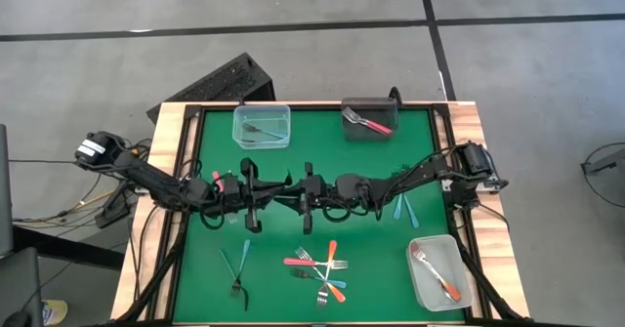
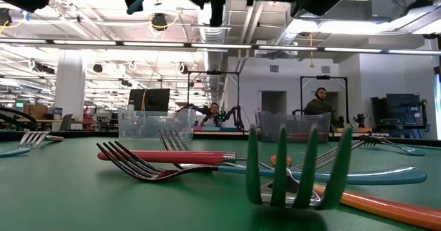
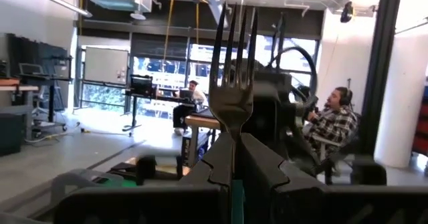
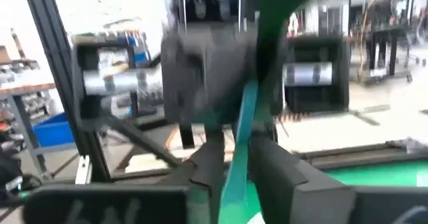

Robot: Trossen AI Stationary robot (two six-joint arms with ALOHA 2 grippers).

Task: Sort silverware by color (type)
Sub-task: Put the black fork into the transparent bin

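While both arms meet over the middle of the green counter [image 1: 293, 239], the high view puts the left pincer [image 1: 249, 198] and the right pincer [image 1: 309, 192] nose to nose. I judge this a mid-air handover within the sorting. A blue fork lies in the clear tub [image 1: 262, 125], a red one in the dark tub [image 1: 368, 120] and an orange one in the near tub [image 1: 437, 268]. Loose forks [image 1: 322, 268] wait in a heap. The low view shows red, teal and orange handles flat on the cloth. The left wrist view shows its pincer clenched on a fork [image 3: 234, 83], silver tines upright. In the right wrist view a teal handle [image 4: 237, 144] runs between the fingers, but I cannot tell whether they grip it. Next I would confirm that hold before letting go.
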